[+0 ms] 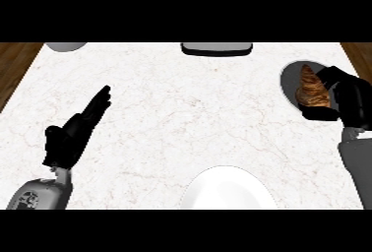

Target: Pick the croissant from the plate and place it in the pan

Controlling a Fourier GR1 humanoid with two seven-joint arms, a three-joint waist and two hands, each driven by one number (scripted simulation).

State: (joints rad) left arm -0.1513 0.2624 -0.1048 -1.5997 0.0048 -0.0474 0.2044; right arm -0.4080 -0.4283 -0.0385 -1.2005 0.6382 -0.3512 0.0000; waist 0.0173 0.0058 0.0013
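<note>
A brown croissant lies lengthwise on a grey plate near the counter's right edge. My right hand is curled round it, fingers along its right side and thumb against its near end. The hand hides the plate's right part. My left hand rests open over the counter's left side, fingers straight and pointing away from me. A white round vessel sits at the near edge in the middle. A grey, dark-rimmed object sits at the far edge. I cannot tell which of the two is the pan.
A grey rounded object shows partly at the far left corner. The white marble counter is bordered by brown wood on the left and right.
</note>
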